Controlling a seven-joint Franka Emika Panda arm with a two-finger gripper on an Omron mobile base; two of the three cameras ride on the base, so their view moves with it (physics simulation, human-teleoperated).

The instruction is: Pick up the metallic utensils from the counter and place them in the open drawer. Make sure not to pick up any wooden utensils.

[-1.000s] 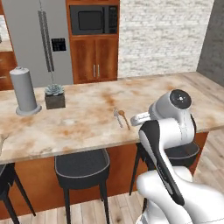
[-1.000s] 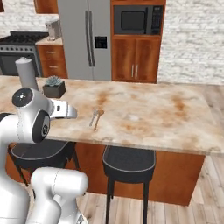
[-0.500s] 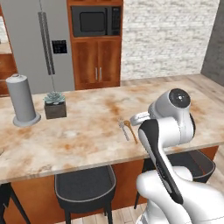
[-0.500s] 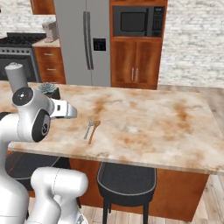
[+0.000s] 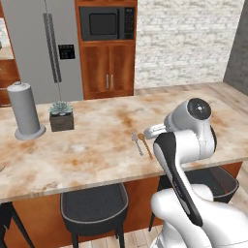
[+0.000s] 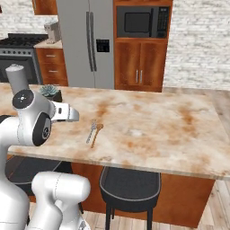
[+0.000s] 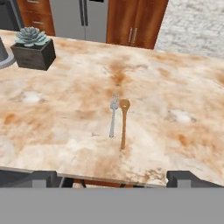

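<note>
On the marbled table [image 7: 183, 83], the silver fork [image 7: 113, 115] is lying just beside the wooden spoon [image 7: 124, 122], no legible writing showing anywhere, while the end effector [image 7: 112, 178] is hovering spread wide, gripping nothing.

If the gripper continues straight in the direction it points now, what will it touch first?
Probably the beige marbled stone counter, near the slim silver metal fork and tan wooden spoon lying side by side. The open gripper points there, but depth is unclear.

Paper towel holder [image 7: 2, 54] cropped, stool [image 6: 130, 191] partly hidden
</note>
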